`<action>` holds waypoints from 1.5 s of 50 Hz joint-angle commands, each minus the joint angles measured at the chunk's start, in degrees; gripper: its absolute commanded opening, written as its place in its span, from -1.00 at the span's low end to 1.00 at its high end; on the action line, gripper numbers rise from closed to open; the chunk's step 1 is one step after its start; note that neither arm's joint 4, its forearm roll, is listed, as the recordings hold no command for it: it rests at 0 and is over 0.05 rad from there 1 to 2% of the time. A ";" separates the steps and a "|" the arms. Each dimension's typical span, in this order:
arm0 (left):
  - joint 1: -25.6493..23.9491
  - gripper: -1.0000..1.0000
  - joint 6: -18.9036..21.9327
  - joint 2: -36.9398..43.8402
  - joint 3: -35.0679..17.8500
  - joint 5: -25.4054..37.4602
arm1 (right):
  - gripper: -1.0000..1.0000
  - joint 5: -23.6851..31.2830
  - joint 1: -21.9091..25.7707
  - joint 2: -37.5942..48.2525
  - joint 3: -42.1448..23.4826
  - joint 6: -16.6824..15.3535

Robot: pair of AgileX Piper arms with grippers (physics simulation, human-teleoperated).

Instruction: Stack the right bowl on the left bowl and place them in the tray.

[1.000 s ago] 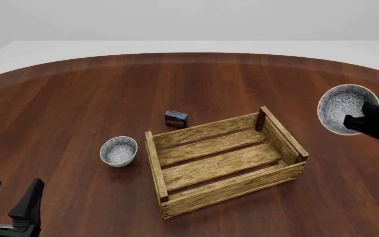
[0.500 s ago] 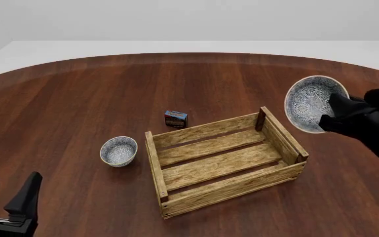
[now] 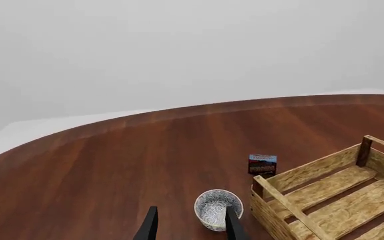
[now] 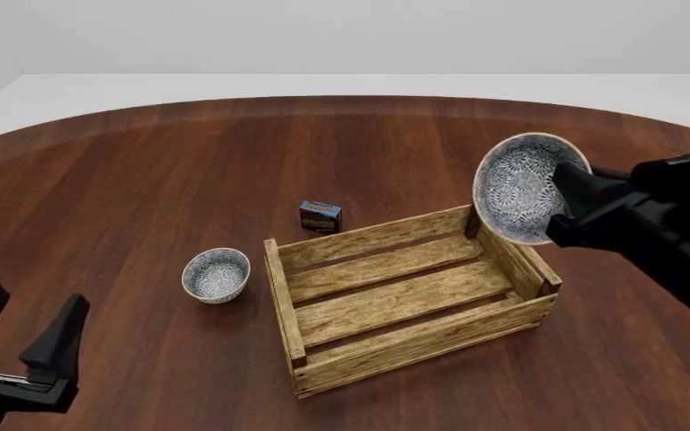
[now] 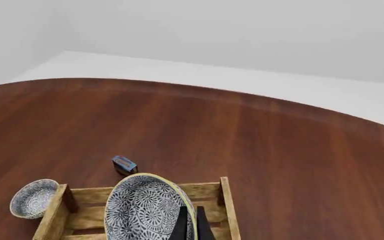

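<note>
While the right bowl (image 4: 525, 187) is carried tipped on edge in the right gripper (image 4: 570, 208), its speckled inside is turned toward the left side of the table, and it is seen in the front view over the far right corner of the tray (image 4: 408, 292). By the right wrist view, the rim of this bowl (image 5: 148, 210) is pinched between two narrowly set fingers (image 5: 180, 225), so the jaws are closed on the bowl wall.

The left bowl (image 4: 216, 274) is found upright on the table (image 4: 141, 180), just beside the tray's left end and well apart from the carried bowl. A small dark blue-red box (image 4: 320, 216) is set behind the tray's far left corner, apart from both bowls.

The relation that matters for the coming move is judged to be this: the standing bowl lies to the left of the loaded jaws, across the whole length of the tray, whose long axis runs roughly along that same line. The carried bowl would need to be taken leftward over the crate and levelled before being set mouth-up into its twin.

The left gripper (image 4: 22, 346) is held low at the near left, jaws wide and empty. In its wrist view the left bowl (image 3: 217, 209) is seen just beyond the fingertips (image 3: 150, 227), so the left arm is the nearer one to that bowl.
</note>
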 commanded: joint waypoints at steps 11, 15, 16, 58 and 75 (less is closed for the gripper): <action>-7.25 1.00 1.35 9.72 -3.62 -5.40 | -1.00 -1.21 1.96 0.00 -0.07 -1.37; -10.11 1.00 2.79 13.95 -5.35 -7.47 | -1.00 -1.45 1.98 0.17 0.08 -1.57; -10.92 1.00 2.54 14.44 -5.80 -7.71 | -1.00 -1.49 1.98 0.19 0.10 -1.59; -37.33 1.00 0.77 41.61 -27.77 -12.62 | -1.00 -4.34 1.97 1.90 1.53 -4.24; -41.75 1.00 -0.83 48.44 -32.44 -13.98 | -1.00 -4.16 2.40 1.27 1.90 -4.79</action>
